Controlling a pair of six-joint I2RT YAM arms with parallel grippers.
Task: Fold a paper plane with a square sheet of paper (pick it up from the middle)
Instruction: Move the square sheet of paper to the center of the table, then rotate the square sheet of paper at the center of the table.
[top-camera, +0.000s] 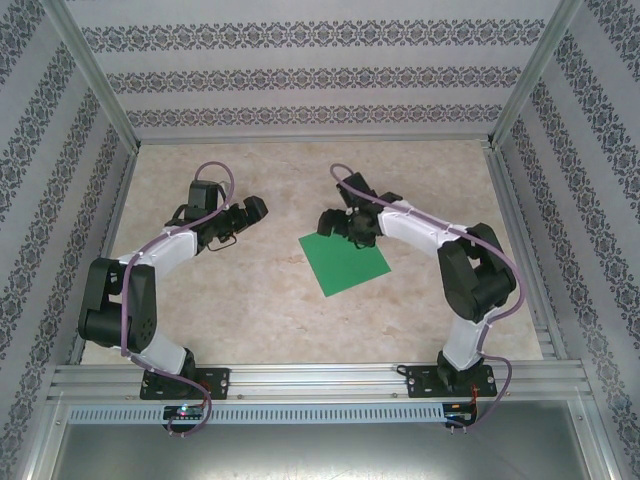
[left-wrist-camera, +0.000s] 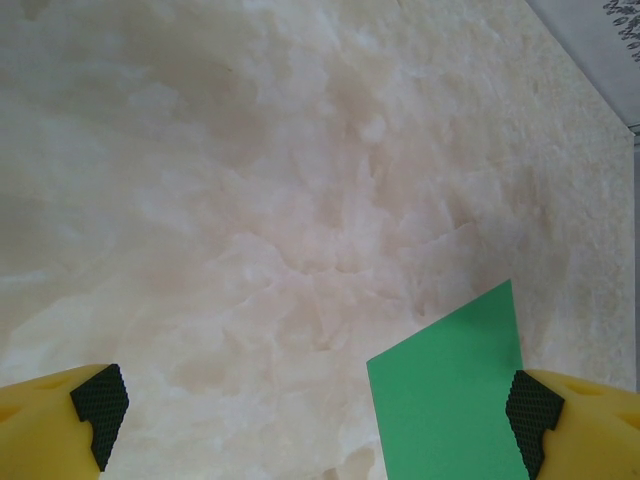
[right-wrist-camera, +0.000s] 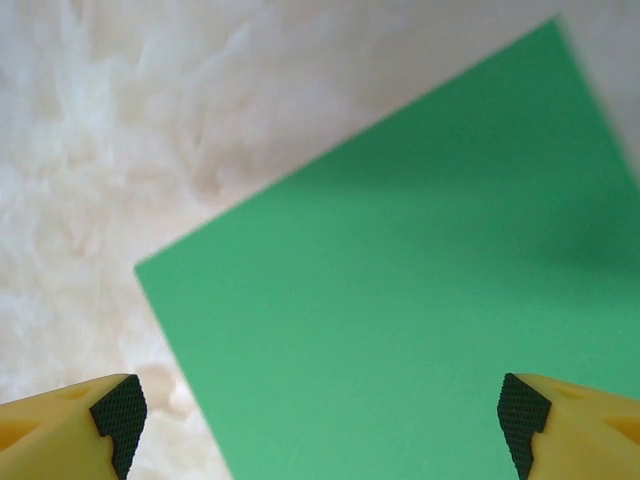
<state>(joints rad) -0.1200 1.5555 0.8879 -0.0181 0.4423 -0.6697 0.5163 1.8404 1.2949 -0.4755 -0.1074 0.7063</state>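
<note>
Paper lay flat; right gripper hovered open over its twelve o'clock edge, likely to grasp; left gripper stood open at ten o'clock.

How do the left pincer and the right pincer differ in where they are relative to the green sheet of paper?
The right pincer hovers over the far edge of the square sheet of paper; the left pincer hovers over bare table, to the sheet's left. The right pincer points left and the left pincer points right, so they face each other. Both stand open and hold nothing.
</note>
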